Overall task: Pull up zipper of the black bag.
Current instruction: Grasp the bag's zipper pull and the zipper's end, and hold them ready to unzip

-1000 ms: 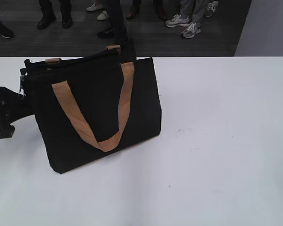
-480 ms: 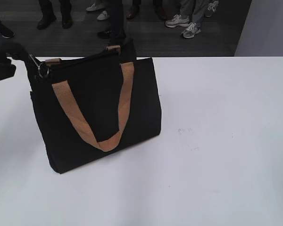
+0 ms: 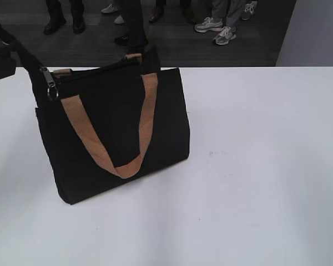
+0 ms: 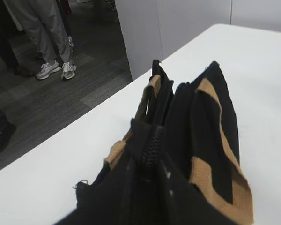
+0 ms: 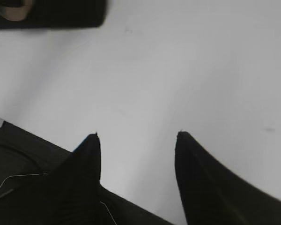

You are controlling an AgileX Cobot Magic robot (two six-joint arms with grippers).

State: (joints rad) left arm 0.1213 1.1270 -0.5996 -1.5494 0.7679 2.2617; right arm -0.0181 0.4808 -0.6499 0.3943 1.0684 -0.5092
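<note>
Bag: the black bag point(image 3: 116, 133) stands upright on the white surface point(image 3: 255, 166), left of centre in the exterior view, with a tan handle point(image 3: 108, 145) hanging down its near face.
Zipper: the zipper point(image 4: 152, 149) runs along the top edge; in the left wrist view its teeth look closed close to the camera, while the mouth further along appears to gape, so most of the run probably remains.
Tab: a black tab with a silvery ring point(image 3: 51, 88) rises off the bag's top left corner, drawn taut up and to the left.
Left hand: the left hand point(image 3: 1, 60) sits at the left edge of the exterior view, at the far end of that tab; its fingers are just in view, closed and gripping the tab.
Right hand: the right hand point(image 5: 136, 137) hovers over bare surface with fingers spread apart and nothing between them.
Doing it well: pull in line with the teeth, not upward off the bag.
Bracing: the bag is light and free-standing; the idle hand could steady it.
Risk: a slanted pull may tip or drag the bag.
</note>
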